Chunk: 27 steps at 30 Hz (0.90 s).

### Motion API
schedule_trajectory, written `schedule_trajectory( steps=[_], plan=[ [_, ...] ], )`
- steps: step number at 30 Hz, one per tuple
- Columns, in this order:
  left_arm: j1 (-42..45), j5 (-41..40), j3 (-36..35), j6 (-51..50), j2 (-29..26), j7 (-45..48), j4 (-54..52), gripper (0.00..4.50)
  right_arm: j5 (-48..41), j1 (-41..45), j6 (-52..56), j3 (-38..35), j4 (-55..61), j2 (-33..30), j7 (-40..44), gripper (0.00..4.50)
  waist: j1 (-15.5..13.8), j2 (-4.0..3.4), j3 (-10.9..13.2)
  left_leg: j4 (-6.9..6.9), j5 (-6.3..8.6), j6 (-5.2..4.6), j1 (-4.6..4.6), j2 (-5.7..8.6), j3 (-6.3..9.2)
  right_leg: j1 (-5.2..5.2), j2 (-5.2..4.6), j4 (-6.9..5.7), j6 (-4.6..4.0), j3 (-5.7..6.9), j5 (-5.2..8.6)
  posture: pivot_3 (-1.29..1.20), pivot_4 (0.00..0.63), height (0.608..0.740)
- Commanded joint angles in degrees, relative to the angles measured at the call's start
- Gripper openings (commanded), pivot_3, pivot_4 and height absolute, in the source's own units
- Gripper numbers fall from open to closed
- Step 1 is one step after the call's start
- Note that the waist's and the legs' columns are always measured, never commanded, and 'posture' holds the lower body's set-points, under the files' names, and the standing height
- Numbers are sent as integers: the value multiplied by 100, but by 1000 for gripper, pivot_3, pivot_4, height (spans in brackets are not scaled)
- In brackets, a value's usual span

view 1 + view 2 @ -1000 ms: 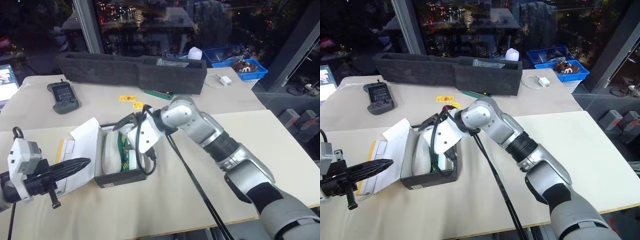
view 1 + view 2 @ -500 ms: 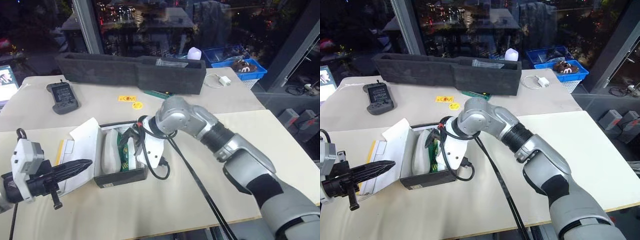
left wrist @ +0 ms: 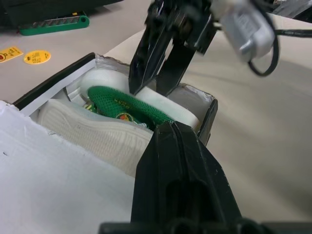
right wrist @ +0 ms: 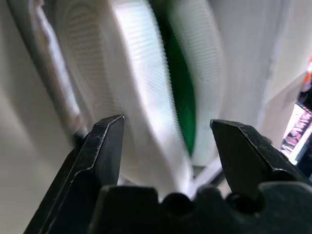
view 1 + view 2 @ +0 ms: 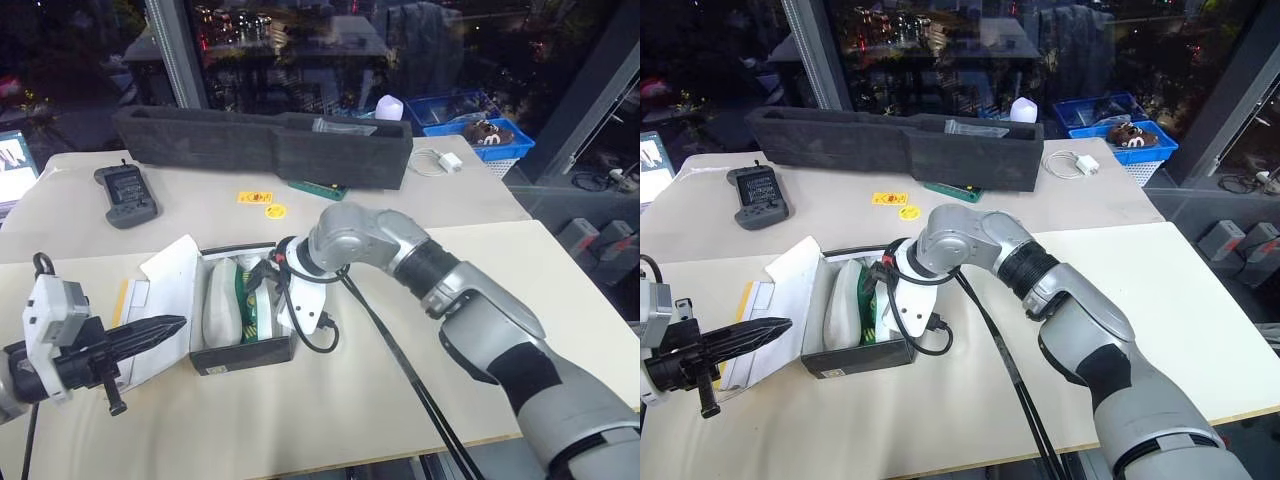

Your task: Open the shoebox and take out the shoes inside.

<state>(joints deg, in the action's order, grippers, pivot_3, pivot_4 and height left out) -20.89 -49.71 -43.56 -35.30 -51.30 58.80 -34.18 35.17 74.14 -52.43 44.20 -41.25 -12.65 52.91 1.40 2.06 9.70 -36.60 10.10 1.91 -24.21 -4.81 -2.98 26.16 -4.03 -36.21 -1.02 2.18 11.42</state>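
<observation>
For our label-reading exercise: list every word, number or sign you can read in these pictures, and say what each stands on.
None can be read.
Yellow stickers on the table: print too small.
Handheld device: keys and screen illegible.
Shoes: yellow marks, blurred.

Silver-grey arm [image 5: 470, 310], black looped cable [image 5: 318, 340], apparently ridged black claw [image 5: 150, 333].

table [image 5: 560, 300], beige | on it: open shoebox [image 5: 240, 357], foam tray [image 5: 260, 145], remote [image 5: 126, 193], charger [image 5: 448, 160]
</observation>
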Motion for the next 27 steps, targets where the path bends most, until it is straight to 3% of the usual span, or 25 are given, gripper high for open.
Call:
schedule_trajectory(
  steps=[1, 8, 11, 13, 15, 17, 20, 27],
  plan=[
    [55, -76, 0, 0, -1, -47, -95, 0, 384, -245, -190, 377, -288, 131, -143, 3506, -9, 0, -2, 0, 0, 0, 1, 0, 0, -1, -1, 0, 0, 0, 0, 0, 150, 738],
    [67, -102, 13, -33, -4, -103, -114, 0, 695, -211, -198, 394, -544, 247, -432, 3506, 2, -2, -9, 4, 1, 1, 21, 0, -1, -13, 1, -2, -3, -2, 2, 0, 150, 738],
    [87, -110, 25, -41, -8, -130, -102, 0, 727, -176, -241, 384, -617, 239, -445, 2870, 6, -1, -9, 13, 3, 4, 31, 0, -2, -16, 1, -1, -5, -3, 3, 0, 150, 738],
    [104, -115, 41, -43, -11, -146, -98, 0, 744, -164, -265, 389, -656, 243, -468, 1972, 2, 0, -10, 18, 2, 4, 34, 1, -2, -16, 1, -3, -6, -5, 4, 0, 150, 738],
    [113, -121, 52, -48, -13, -157, -97, 0, 769, -156, -270, 393, -675, 247, -504, 1583, 1, 0, -10, 21, 2, 4, 41, 1, -2, -21, 2, -3, -7, -5, 4, 0, 150, 738],
    [120, -119, 57, -48, -18, -159, -96, 0, 766, -160, -271, 398, -676, 246, -510, 906, 1, 0, -10, 25, 3, 5, 48, 1, -2, -24, 2, -2, -9, -5, 6, 0, 150, 738],
    [129, -115, 63, -51, -27, -162, -86, 0, 761, -178, -255, 410, -667, 249, -518, 320, 3, -1, -10, 28, 3, 5, 49, 1, -2, -24, 2, -2, -10, -6, 6, 0, 150, 738],
    [146, -122, 81, -71, -39, -183, -94, 0, 780, -251, -212, 415, -576, 259, -578, 240, 5, 2, -12, 34, 3, 4, 52, 0, -2, -23, 5, -2, -14, -8, 9, 0, 150, 738]
  ],
)
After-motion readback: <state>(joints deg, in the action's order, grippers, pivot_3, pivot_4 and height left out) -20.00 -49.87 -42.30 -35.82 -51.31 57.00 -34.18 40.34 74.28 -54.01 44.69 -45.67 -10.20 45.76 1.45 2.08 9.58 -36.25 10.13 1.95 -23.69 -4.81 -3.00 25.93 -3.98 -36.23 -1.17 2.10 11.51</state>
